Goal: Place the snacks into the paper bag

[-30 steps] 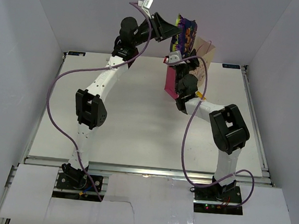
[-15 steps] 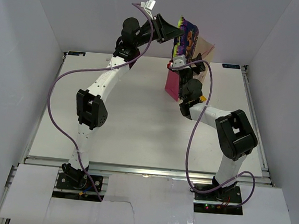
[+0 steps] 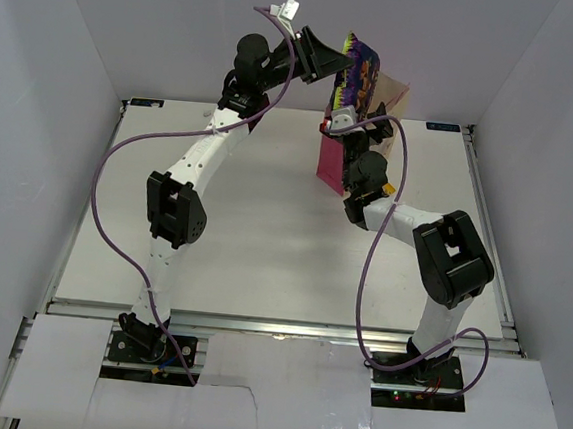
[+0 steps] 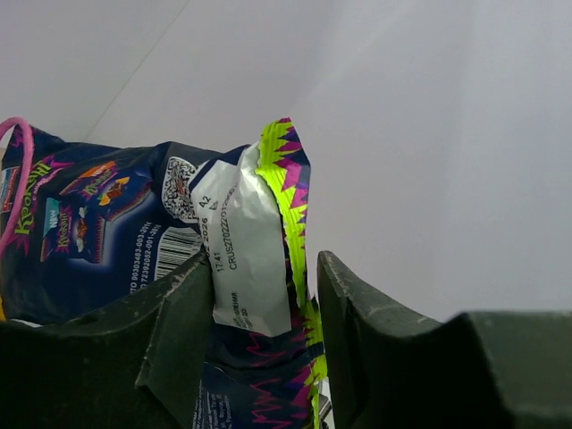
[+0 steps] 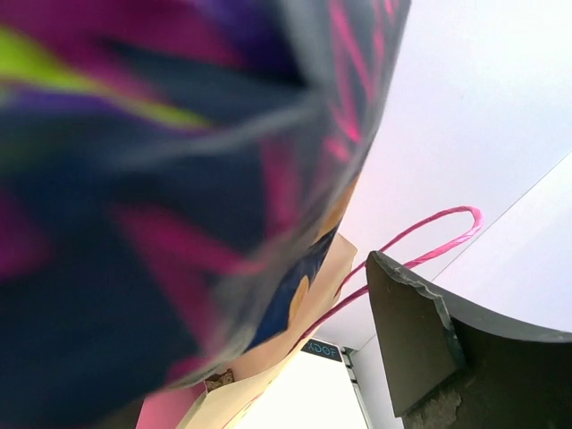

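Note:
My left gripper [image 3: 338,60] is half open around the top seam of the blue-purple chip bag [image 3: 361,69] and holds it upright over the mouth of the paper bag [image 3: 389,103]. In the left wrist view the chip bag [image 4: 107,223] sits between my fingers [image 4: 183,331], with a pink handle [image 4: 22,179] at the left edge. My right gripper [image 3: 353,117] is at the paper bag's near rim, just under the chip bag. In the right wrist view the blurred chip bag [image 5: 134,179] hides one finger. The other finger [image 5: 420,349] stands wide of the cream rim [image 5: 268,375]. The yellow bars and purple packet are out of view.
The paper bag's pink side panel [image 3: 328,165] faces left and stands on the white table [image 3: 243,251] near the back wall. A pink cord handle [image 5: 429,223] loops up beside my right finger. White walls close in the table on three sides.
My right arm has moved in against the paper bag's rim. My left gripper has kept the chip bag in nearly the same place, over the bag's mouth.

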You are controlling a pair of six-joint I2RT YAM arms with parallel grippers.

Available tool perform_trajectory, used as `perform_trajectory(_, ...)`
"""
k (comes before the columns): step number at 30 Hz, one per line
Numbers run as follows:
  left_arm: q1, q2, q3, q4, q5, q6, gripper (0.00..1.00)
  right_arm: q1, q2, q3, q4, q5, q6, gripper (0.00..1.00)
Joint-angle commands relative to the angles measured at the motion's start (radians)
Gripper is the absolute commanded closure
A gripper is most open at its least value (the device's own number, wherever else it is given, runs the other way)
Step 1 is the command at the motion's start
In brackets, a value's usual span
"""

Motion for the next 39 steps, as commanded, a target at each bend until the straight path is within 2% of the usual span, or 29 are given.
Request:
perform_trajectory(1,-0.007,-0.048,0.024,0.026,-0.011,0.008,0.41,0.001,-0.045,0.029,0.182,0.000,0.020,0.10)
perform_trajectory(6,-0.007,-0.040,0.023,0.013,-0.008,0.004,0.32,0.004,-0.047,0.023,0.187,0.003,0.019,0.06)
perform_trajectory(14,-0.010,-0.030,0.023,0.007,0.000,-0.007,0.30,0.004,-0.048,0.016,0.198,0.008,0.014,0.00)
perform_trajectory(16,-0.010,-0.026,0.023,0.007,0.001,-0.010,0.30,0.006,-0.050,0.013,0.201,0.013,0.016,0.06)
perform_trajectory(22,-0.013,-0.019,0.020,0.006,0.001,-0.015,0.29,0.017,-0.064,-0.018,0.213,0.005,0.013,0.10)
perform_trajectory(39,-0.016,-0.017,0.014,0.004,0.009,-0.025,0.28,0.035,-0.085,-0.029,0.228,0.011,0.008,0.10)
